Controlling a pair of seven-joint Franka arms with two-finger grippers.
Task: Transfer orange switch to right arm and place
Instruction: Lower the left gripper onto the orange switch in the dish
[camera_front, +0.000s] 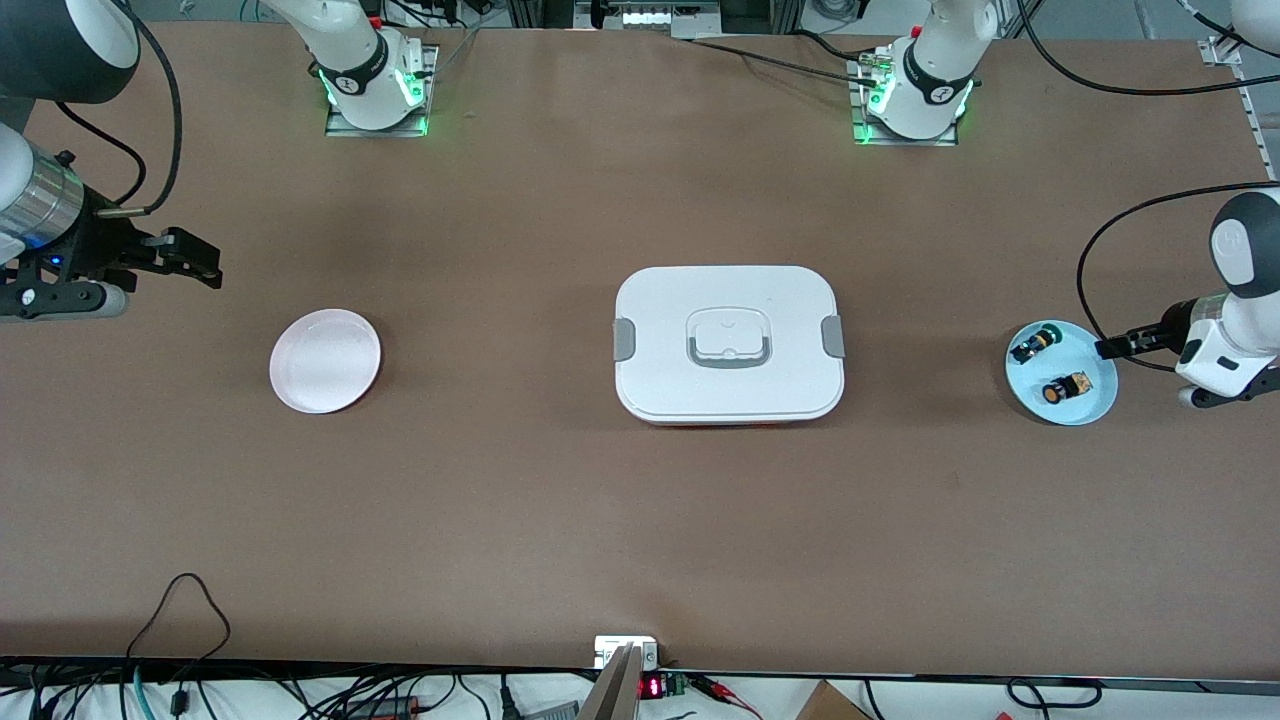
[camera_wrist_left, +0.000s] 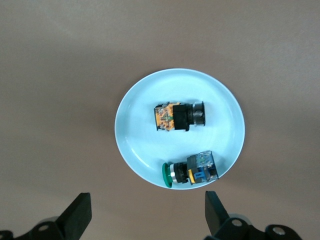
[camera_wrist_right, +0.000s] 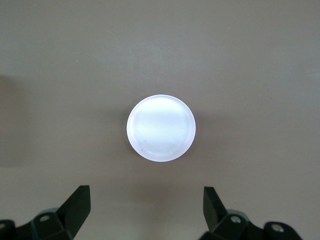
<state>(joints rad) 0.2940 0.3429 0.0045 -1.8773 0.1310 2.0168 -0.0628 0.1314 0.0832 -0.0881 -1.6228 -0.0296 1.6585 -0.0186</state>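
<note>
The brown table (camera_front: 560, 500) carries a white plate (camera_front: 325, 361), lidded box (camera_front: 729, 344) and blue plate (camera_front: 1096, 402).

Tiny orange switch (camera_front: 1066, 388) (camera_wrist_left: 179, 116): black cylinder body with a round orange face at one end and a tan-gold block at the other, lying on its side, untouched, in the light blue plate (camera_front: 1092, 408) (camera_wrist_left: 140, 100) at the left arm's end of the table. Sits nearer the front camera than the green-capped switch (camera_front: 1034, 344) (camera_wrist_left: 190, 174) sharing the plate, apart from it. Right arm (camera_front: 40, 195) white with dark bands and a silver wrist ring, up over the table edge at its own end, near the white plate (camera_front: 325, 360) (camera_wrist_right: 160, 128).
</note>
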